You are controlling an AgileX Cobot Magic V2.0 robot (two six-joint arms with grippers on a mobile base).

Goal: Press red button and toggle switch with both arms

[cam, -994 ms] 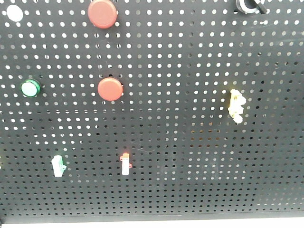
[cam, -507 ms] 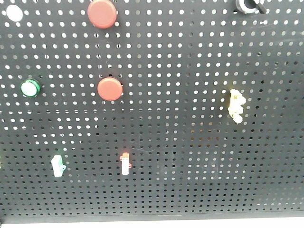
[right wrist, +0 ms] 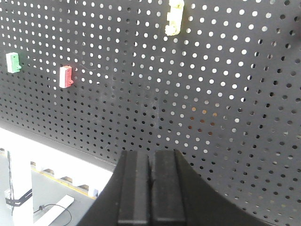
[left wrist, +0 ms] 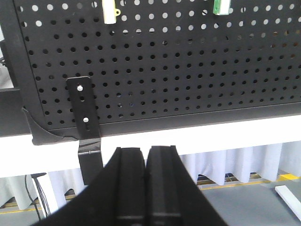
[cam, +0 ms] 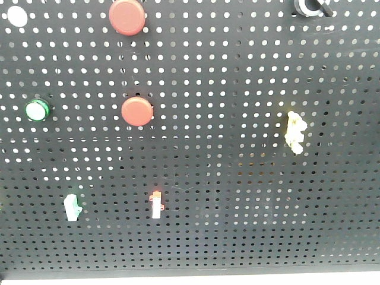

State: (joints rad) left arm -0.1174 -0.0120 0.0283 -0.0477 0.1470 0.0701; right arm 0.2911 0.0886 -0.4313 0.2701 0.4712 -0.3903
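Observation:
On the black pegboard [cam: 237, 71], two round red buttons show in the front view, one at the top [cam: 127, 16] and one lower [cam: 137, 111]. Small toggle switches sit below: green-white [cam: 72, 207], red-white [cam: 156, 205] and yellow [cam: 295, 132]. Neither gripper appears in the front view. My left gripper [left wrist: 146, 151] is shut and empty, below the board's bottom edge, with the green switch [left wrist: 221, 6] far above. My right gripper [right wrist: 151, 153] is shut and empty, facing the board, well below the red switch [right wrist: 65, 76] and yellow switch [right wrist: 175, 18].
A green round button [cam: 37, 110] sits left of the lower red button. A black knob [cam: 312, 7] is at the top right. A black bracket [left wrist: 83, 108] and the white table edge [left wrist: 211, 134] lie above the left gripper. A pale yellow switch [left wrist: 109, 10] is top left.
The pegboard has drifted a hair to the left in the front view. Nothing else differs.

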